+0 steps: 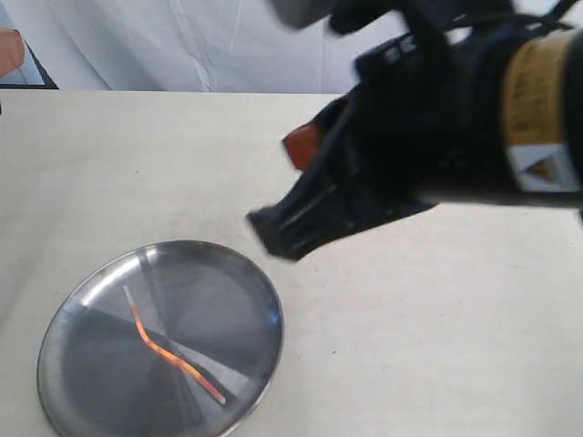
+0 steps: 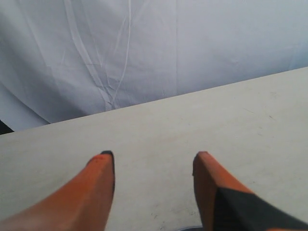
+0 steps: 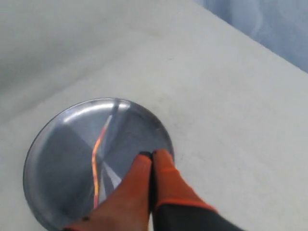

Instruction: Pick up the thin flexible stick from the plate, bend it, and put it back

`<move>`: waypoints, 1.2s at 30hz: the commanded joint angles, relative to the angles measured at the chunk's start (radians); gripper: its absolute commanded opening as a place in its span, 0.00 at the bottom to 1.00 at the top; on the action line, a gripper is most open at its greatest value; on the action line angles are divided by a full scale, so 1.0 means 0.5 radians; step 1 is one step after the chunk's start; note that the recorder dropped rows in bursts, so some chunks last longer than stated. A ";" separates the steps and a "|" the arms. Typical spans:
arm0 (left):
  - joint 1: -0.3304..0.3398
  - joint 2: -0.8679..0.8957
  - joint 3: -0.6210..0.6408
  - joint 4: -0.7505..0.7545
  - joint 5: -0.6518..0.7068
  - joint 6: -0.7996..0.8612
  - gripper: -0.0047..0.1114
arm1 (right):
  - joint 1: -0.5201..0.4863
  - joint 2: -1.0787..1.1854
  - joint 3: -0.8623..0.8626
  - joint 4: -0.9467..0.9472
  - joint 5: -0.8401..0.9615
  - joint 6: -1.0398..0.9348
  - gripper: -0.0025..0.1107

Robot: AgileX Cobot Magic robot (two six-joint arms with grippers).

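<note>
The thin red-orange plastic stick point(image 1: 164, 350) lies kinked in a shallow wave inside the round shiny steel plate point(image 1: 232, 291), which sits on the pale counter point(image 1: 428, 346). The right end effector point(image 3: 152, 155) hangs above the plate's rim, closed together and holding nothing. The left end effector point(image 2: 154, 156) hovers over the counter, spread apart and empty.

Round, shallow stainless-steel plate point(image 1: 228, 300), shiny w/ radial reflections and a thin raised rim, sat flat on a pale table point(image 1: 410, 346), lower left in the exterior view. Inside it lay a very thin red-orange stick point(image 1: 169, 351) (one end paler), kinked approx. mid-length, running diagonally across the plate's centre, both ends inside the rim.
</note>
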 commanded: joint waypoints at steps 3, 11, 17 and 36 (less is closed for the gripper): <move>-0.013 -0.011 -0.006 0.011 -0.007 0.007 0.46 | -0.220 -0.427 0.143 -0.469 0.254 0.860 0.01; -0.013 -0.011 -0.006 0.011 -0.007 0.007 0.46 | -1.088 -0.950 0.838 -0.193 -0.369 0.904 0.01; -0.013 -0.011 -0.006 0.010 -0.010 0.007 0.46 | -1.588 -1.419 1.397 0.114 -0.623 0.904 0.01; -0.013 -0.011 -0.006 0.010 -0.015 0.007 0.46 | -2.004 -2.169 2.055 0.323 -0.730 0.904 0.01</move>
